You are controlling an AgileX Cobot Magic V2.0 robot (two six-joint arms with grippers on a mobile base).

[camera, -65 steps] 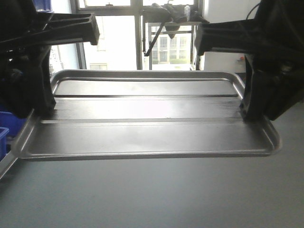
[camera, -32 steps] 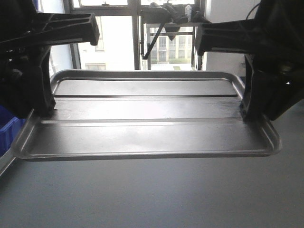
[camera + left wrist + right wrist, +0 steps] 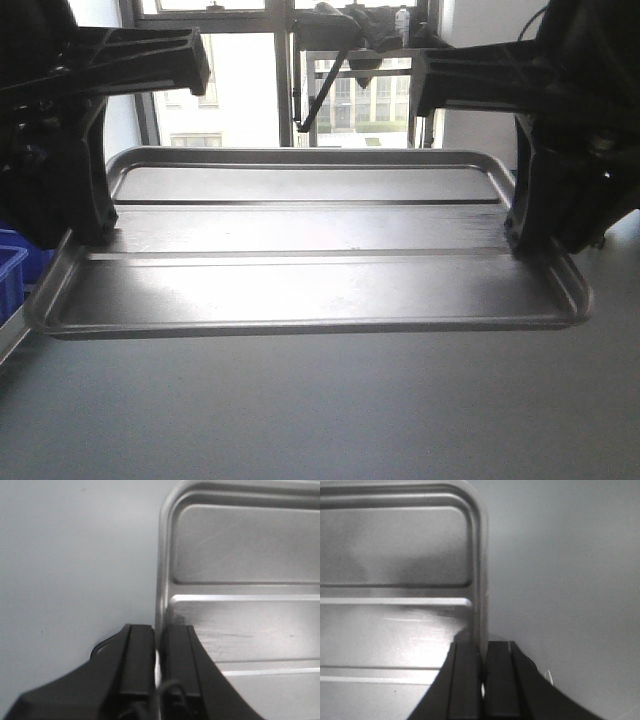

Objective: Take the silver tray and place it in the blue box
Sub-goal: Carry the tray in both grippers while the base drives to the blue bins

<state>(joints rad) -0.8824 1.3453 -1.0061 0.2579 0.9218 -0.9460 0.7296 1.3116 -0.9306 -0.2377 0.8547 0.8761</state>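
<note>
Tray [image 3: 320,290] sits level between the two hands, just where it was a second ago: same spot in the front view, same tilt, long side towards me. What has changed is everything behind it. The box [image 3: 10,270], a blue scrap at the far left edge beside the tray's left end, has slid further out of sight and shows less than before. The window [image 3: 240,90] uprights have drifted leftward too, while hands and tray keep their places against each other.

Left hand [image 3: 85,235] is clenched on the tray's left rim. Its wrist view shows the two black fingers [image 3: 140,655] pressed close together with the thin metal edge [image 3: 161,580] caught between them. Right hand [image 3: 520,240] is clamped the same way on the right rim, one finger [image 3: 467,680] inside the tray and the other outside it, the rim running up between them.

Under and around the tray lies the plain grey floor [image 3: 320,410], with a dim shadow along the tray's near edge. I cannot tell how far the tray clears it. Beyond, the window is bright with daylight, buildings show through the panes, some dark gear stands before the glass, and a pale wall [image 3: 470,130] closes the right side.
</note>
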